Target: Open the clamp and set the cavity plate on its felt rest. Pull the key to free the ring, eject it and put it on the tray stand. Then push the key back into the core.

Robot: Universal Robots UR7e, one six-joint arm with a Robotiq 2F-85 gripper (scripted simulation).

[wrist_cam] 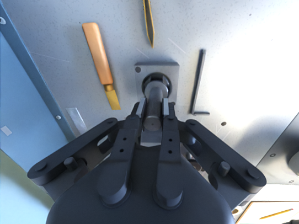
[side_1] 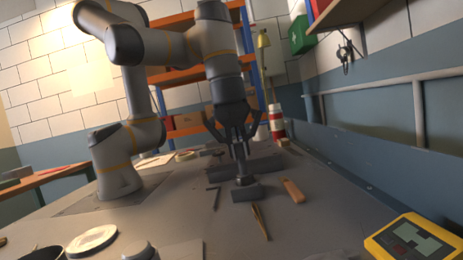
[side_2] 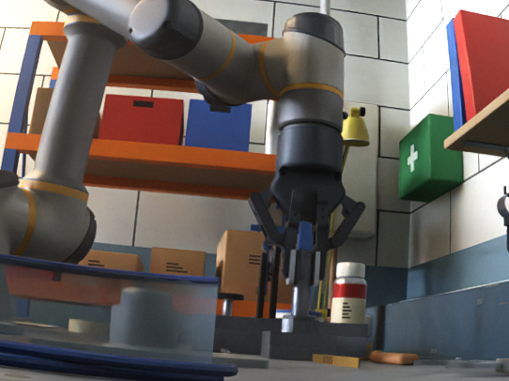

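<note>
In the middle of the bench a small grey square block (side_1: 246, 192) (wrist_cam: 156, 80) lies flat, with a round dark socket in its top. A grey metal pin (side_1: 242, 165) (side_2: 301, 300) (wrist_cam: 153, 106) stands upright in that socket. My gripper (side_1: 239, 153) (side_2: 304, 267) (wrist_cam: 153, 107) hangs straight down over the block. Its two finger pads clasp the pin's upper end from either side. Behind the block sits a larger dark grey fixture (side_1: 245, 163) (side_2: 291, 335). The pin's foot is hidden inside the socket.
A clear blue-rimmed tray (side_2: 108, 314) stands near the second side camera. An orange-handled knife (side_1: 293, 189) (wrist_cam: 100, 62) lies right of the block. A hex key (side_1: 215, 196) (wrist_cam: 198, 82) lies left. Brass tweezers (side_1: 259, 220) (wrist_cam: 149, 20) lie in front. A white bottle (side_1: 277, 121) stands behind.
</note>
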